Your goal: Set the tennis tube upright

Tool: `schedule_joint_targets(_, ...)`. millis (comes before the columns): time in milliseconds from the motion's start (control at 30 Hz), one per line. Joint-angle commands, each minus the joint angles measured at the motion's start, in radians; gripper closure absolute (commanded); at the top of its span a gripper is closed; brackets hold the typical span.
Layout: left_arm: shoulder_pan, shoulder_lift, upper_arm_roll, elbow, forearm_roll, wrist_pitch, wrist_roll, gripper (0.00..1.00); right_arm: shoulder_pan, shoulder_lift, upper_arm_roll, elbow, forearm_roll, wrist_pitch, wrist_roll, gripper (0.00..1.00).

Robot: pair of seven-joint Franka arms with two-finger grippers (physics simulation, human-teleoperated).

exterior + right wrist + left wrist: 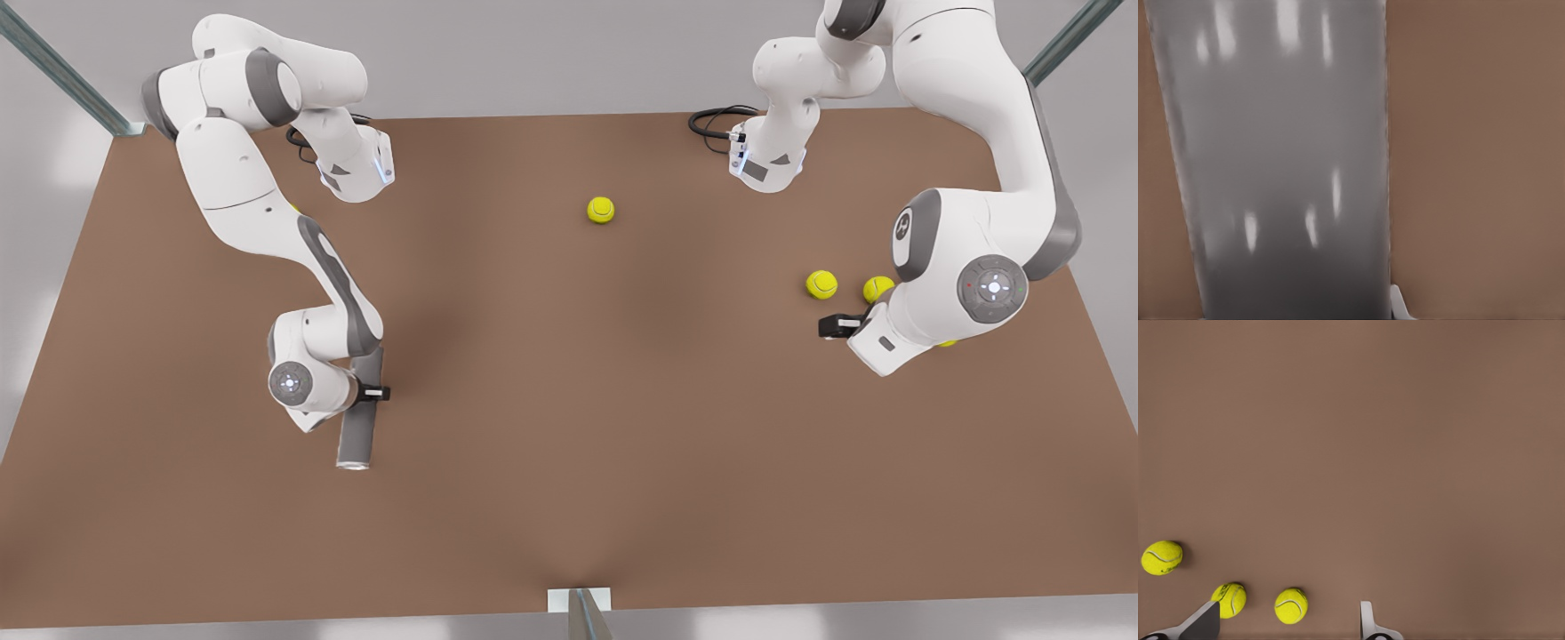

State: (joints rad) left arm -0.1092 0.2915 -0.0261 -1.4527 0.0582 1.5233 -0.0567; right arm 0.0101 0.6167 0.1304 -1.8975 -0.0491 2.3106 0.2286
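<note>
Tennis tube (358, 427) lies flat on table (569, 444), directly under right gripper (372, 392), jaws straddling its middle; grip not confirmable, likely placed there for lifting. Left gripper (1288, 623) spread, empty, waits above tennis balls (1291, 605), far off.

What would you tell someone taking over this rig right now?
Right tool: down at the plain shiny grey tennis tube on the front view's left, straddling its middle; whether it is clamped cannot be told.
Left tool: open, empty, hovering over the brown table on the front view's right, beside small yellow-green tennis balls.
Tube: lying on its side, silvery rim toward the near edge.
Done: right arm has reached the tube.
Left: confirm the grip, lift, tip the tube onto its end, release. Left arm waits.
</note>
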Motion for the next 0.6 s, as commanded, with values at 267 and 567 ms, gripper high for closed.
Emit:
schedule_joint_targets(267, 0.0, 0.0, 0.0, 0.0, 0.0, -0.002, 0.001, 0.0, 0.004, -0.014, 0.0, 0.002, 0.0, -0.037, -0.012, 0.25)
schedule_joint_targets(567, 0.0, 0.0, 0.0, 0.0, 0.0, -0.005, 0.0, 0.0, 0.103, -0.098, 0.025, 0.097, -0.006, -0.155, -0.02, 0.25)
